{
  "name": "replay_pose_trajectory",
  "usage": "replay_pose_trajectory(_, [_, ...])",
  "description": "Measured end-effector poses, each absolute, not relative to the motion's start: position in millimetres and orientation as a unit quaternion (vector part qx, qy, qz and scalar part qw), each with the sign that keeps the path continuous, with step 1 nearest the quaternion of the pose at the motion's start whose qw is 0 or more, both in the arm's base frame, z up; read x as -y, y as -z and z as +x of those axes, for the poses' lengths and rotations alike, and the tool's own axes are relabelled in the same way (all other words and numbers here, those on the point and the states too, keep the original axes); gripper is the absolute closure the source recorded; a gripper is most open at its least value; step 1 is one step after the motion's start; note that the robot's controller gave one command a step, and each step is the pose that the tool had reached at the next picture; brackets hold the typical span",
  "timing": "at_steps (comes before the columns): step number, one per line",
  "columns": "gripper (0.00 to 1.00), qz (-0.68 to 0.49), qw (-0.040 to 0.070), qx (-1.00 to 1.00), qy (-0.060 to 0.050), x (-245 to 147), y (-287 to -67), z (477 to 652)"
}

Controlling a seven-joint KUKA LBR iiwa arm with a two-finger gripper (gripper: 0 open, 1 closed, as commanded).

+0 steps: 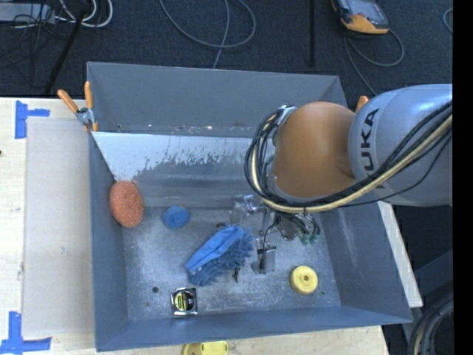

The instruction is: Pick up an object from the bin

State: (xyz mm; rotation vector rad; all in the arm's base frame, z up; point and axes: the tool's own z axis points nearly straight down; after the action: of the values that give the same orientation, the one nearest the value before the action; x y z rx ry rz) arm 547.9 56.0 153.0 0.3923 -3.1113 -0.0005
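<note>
nothing is lifted yet: the gripper (263, 257) sits low just beside the blue rag (216, 255) in the middle of the bin (185, 109), possibly touching it, and whether it is released or clenched i cannot tell.

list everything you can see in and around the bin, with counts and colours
oval sponge-like lump: 1, orange-brown, by the bin's left wall
small round disc: 1, blue, just right of the lump
fuzzy cloth-like thing: 1, blue, middle of the floor, just left of the gripper
ring-shaped round thing: 1, yellow, front right of the floor
tape measure: 1, black and yellow, against the front wall
bin: 1, grey metal
handheld device: 1, orange and grey, on the dark floor behind the bin
yellow thing: 1, partly seen, below the bin's front edge
arm: 1, silver-grey, from the right
wrist cover: 1, orange
gripper: 1, dark metal, low over the floor's middle
</note>
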Motion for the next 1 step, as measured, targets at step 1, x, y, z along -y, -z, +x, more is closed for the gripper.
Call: replay_pose_trajectory(1, [0.00, 0.153, -0.002, 0.988, 0.000, -69.2, -129.1, 562.4])
